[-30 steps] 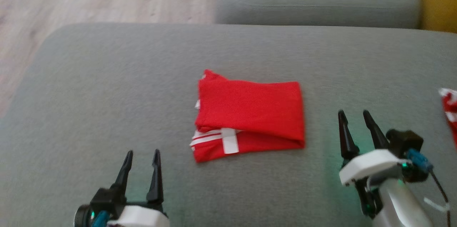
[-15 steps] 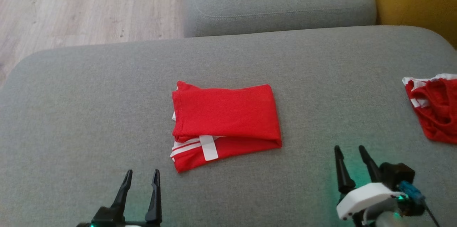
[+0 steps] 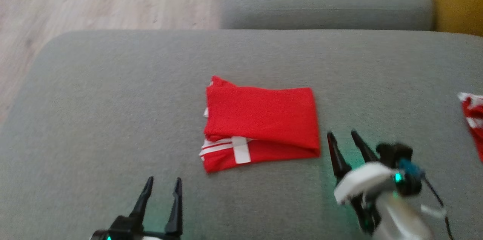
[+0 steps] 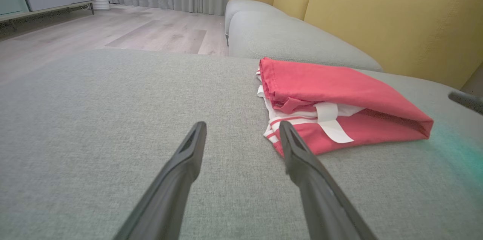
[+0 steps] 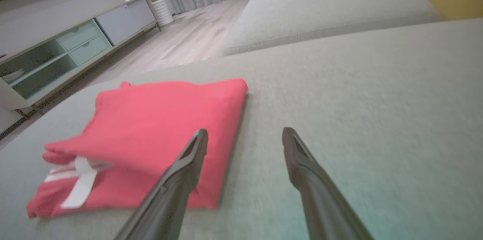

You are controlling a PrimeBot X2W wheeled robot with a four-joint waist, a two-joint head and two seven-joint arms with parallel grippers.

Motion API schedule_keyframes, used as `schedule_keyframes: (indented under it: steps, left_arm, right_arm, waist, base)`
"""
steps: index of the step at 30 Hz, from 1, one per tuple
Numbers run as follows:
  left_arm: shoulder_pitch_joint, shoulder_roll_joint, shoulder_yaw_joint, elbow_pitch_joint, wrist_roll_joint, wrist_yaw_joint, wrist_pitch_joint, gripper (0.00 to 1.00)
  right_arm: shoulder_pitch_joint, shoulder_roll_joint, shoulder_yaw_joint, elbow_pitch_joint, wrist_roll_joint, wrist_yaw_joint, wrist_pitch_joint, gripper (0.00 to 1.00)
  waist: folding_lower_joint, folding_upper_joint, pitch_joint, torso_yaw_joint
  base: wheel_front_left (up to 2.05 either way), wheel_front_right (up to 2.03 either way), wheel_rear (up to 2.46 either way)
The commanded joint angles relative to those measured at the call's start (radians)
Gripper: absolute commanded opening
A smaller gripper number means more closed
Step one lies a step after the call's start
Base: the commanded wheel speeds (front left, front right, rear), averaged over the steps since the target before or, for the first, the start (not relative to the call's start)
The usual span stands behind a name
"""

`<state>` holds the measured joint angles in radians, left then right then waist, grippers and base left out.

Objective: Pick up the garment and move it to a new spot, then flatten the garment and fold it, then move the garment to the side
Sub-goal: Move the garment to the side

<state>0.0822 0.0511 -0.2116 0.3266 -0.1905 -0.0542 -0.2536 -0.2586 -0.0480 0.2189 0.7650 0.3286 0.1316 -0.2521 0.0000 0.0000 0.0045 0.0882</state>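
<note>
Red garment (image 3: pixel 260 123) lies folded on the grey sofa (image 3: pixel 113 100). It is just left of the right gripper (image 3: pixel 341 133), and ahead and to the right of the left gripper (image 3: pixel 163 179). Both grippers have their fingers apart and hold nothing. If the right one grabs only the top layer, the fold may fall open. The right gripper has come much nearer to the garment than before.

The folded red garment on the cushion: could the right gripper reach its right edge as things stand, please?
Probably yes. The right gripper is open just beside the garment, at its right edge, with bare cushion between them.
</note>
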Motion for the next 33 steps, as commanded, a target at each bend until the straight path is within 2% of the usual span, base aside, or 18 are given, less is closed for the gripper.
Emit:
schedule_keyframes:
  steps: [1,7,12,13,14,15,19,20,30,33]
  left_arm:
    - [-0.06,-0.001,0.009,-0.024,-0.001,-0.003,-0.008,1.0]
    - [-0.069,-0.001,-0.036,-0.016,-0.005,-0.009,-0.008,1.0]
    - [-0.067,-0.001,-0.051,-0.019,-0.016,-0.003,-0.008,1.0]
    - [-0.063,-0.001,-0.047,-0.02,-0.017,0.0,-0.008,1.0]
    - [-0.06,-0.001,-0.042,-0.021,-0.018,0.003,-0.008,1.0]
    - [-0.057,-0.001,-0.038,-0.021,-0.016,0.003,-0.008,1.0]
    - [-0.052,-0.001,-0.02,-0.021,-0.014,-0.001,-0.008,1.0]
    - [-0.052,-0.001,-0.02,-0.021,-0.014,-0.001,-0.008,1.0]
    - [-0.092,-0.001,-0.034,-0.038,-0.046,-0.007,-0.008,1.0]
    - [-0.127,-0.001,-0.054,-0.035,-0.056,-0.009,-0.008,1.0]
  right_arm:
    - [-0.108,-0.002,0.038,0.01,0.011,-0.001,-0.003,1.0]
    - [-0.243,-0.002,-0.03,0.216,-0.018,-0.001,0.007,1.0]
    - [-0.27,-0.002,-0.046,0.39,-0.017,-0.001,0.066,1.0]
    - [-0.272,-0.002,-0.046,0.408,-0.014,-0.001,0.061,0.75]
    - [-0.274,-0.002,-0.046,0.419,-0.006,-0.001,0.052,0.08]
    - [-0.275,-0.002,-0.037,0.423,0.001,-0.001,0.043,0.0]
    - [-0.276,-0.002,-0.023,0.414,0.025,-0.001,0.005,0.0]
    - [-0.276,-0.002,-0.023,0.414,0.025,-0.001,0.005,0.0]
    - [-0.245,-0.002,0.029,0.329,0.011,-0.001,-0.009,0.0]
    - [-0.235,-0.003,0.039,0.309,-0.011,-0.001,-0.009,0.0]
  waist:
    - [0.0,0.0,0.042,0.074]
    - [0.0,0.0,0.083,0.186]
    - [0.0,0.0,0.089,0.214]
    - [0.0,0.0,0.087,0.208]
    - [0.0,0.0,0.083,0.197]
    - [0.0,0.0,0.078,0.182]
    - [0.0,0.0,0.05,0.094]
    - [0.0,0.0,0.05,0.094]
    - [0.0,0.0,0.039,-0.295]
    - [0.0,0.0,0.054,-0.386]
  base:
    - [0.0,0.0,0.0]
    - [0.0,0.0,0.0]
    - [0.0,0.0,0.0]
    - [0.0,0.0,0.0]
    - [0.0,0.0,0.0]
    - [0.0,0.0,0.0]
    - [0.0,0.0,0.0]
    - [0.0,0.0,0.0]
    - [0.0,0.0,0.0]
    - [0.0,0.0,0.0]
